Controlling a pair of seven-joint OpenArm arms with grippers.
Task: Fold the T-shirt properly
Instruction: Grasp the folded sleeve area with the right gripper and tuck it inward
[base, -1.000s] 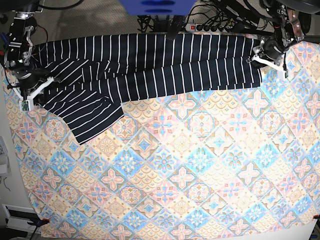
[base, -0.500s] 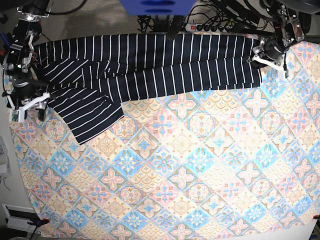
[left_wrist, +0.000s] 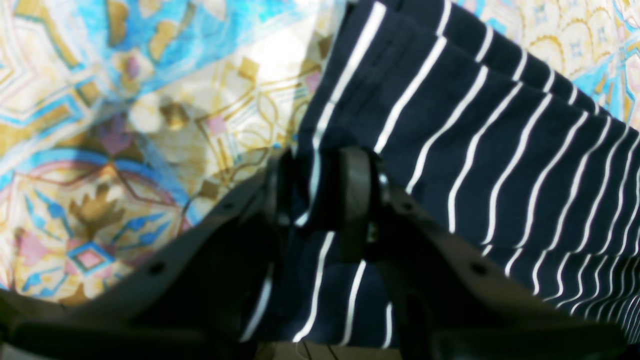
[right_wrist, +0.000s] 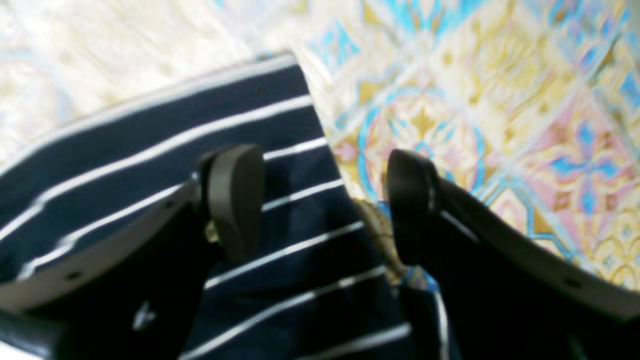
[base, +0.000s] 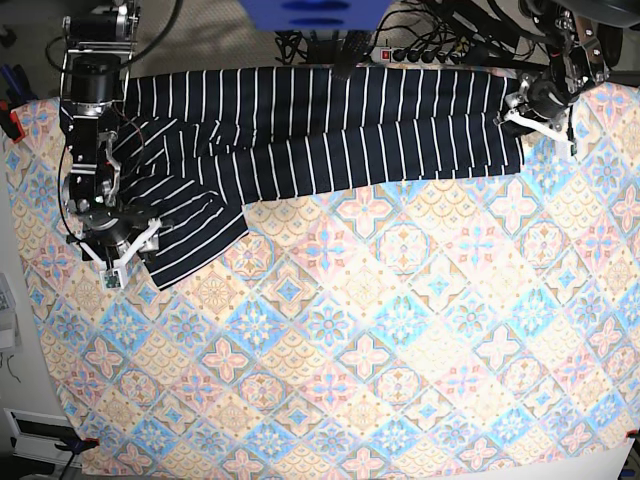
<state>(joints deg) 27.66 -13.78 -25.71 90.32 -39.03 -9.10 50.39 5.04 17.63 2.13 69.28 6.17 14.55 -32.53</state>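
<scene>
One T-shirt (base: 300, 130), navy with thin white stripes, lies folded lengthwise in a band along the 12 o'clock edge of the surface, a sleeve flap reaching toward 8 o'clock. One patterned tablecloth (base: 400, 330) covers the surface. The left gripper (left_wrist: 320, 200), at 2 o'clock, has its fingers (left_wrist: 355, 200) pinched narrowly on the shirt's edge. The right gripper (right_wrist: 325, 200), at 9 o'clock, hovers with fingers (right_wrist: 235, 200) spread wide, holding nothing. No writing is legible.

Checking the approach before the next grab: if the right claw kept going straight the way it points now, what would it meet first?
Probably the T-shirt: the open right claw straddles the cloth's edge, one finger over stripes, the other over the tablecloth. Depth is unclear.
</scene>
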